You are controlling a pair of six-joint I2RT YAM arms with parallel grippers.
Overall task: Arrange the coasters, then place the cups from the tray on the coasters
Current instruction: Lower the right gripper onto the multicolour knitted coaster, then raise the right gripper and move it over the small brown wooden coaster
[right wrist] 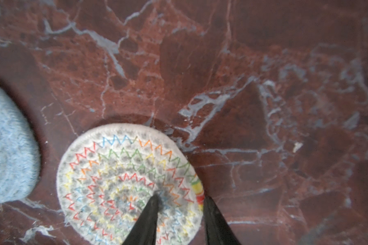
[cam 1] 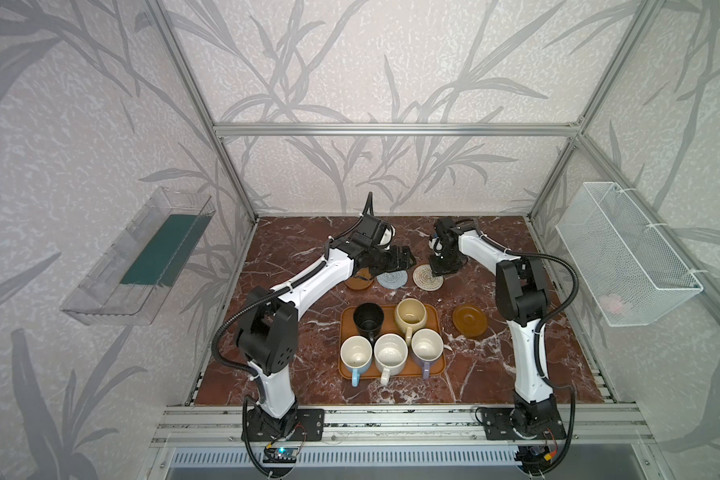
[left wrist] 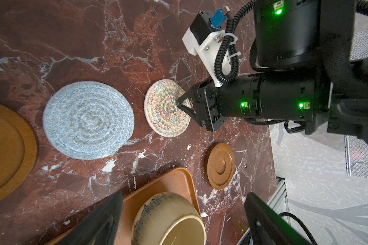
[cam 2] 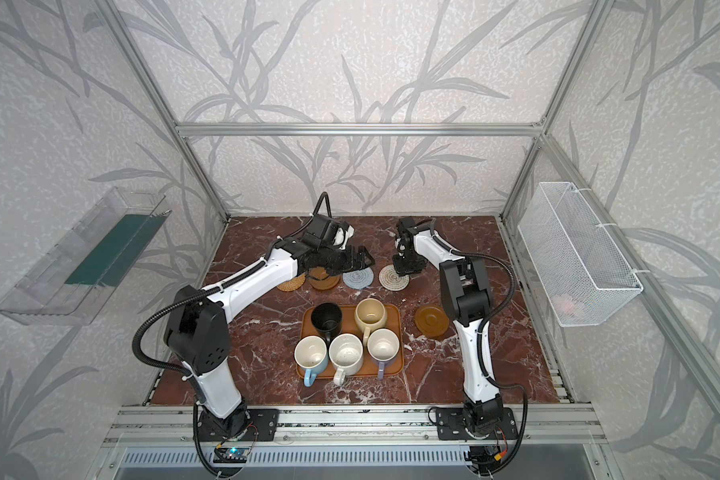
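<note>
Five cups stand on the orange-brown tray [cam 1: 406, 370]: black [cam 1: 368, 318], cream-yellow [cam 1: 410, 316], light blue [cam 1: 355, 353], speckled white [cam 1: 390, 353], lavender [cam 1: 427, 347]. Behind the tray lie a rattan coaster [cam 2: 290, 284], a brown coaster [cam 1: 360, 280], a blue-grey one [cam 1: 393, 278] and a cream one [cam 1: 427, 277]. Another brown coaster [cam 1: 469, 319] lies right of the tray. My right gripper [right wrist: 180, 198] points down at the cream coaster [right wrist: 125, 182], jaws narrowly apart, one tip on its middle, one at its rim. My left gripper [cam 1: 395, 259] hovers wide open and empty above the brown and blue-grey coasters.
A white wire basket [cam 1: 628, 253] hangs on the right wall and a clear plastic bin [cam 1: 138, 257] on the left wall. Aluminium frame posts ring the red marble table [cam 1: 292, 249]. Both arm bases sit at its front edge.
</note>
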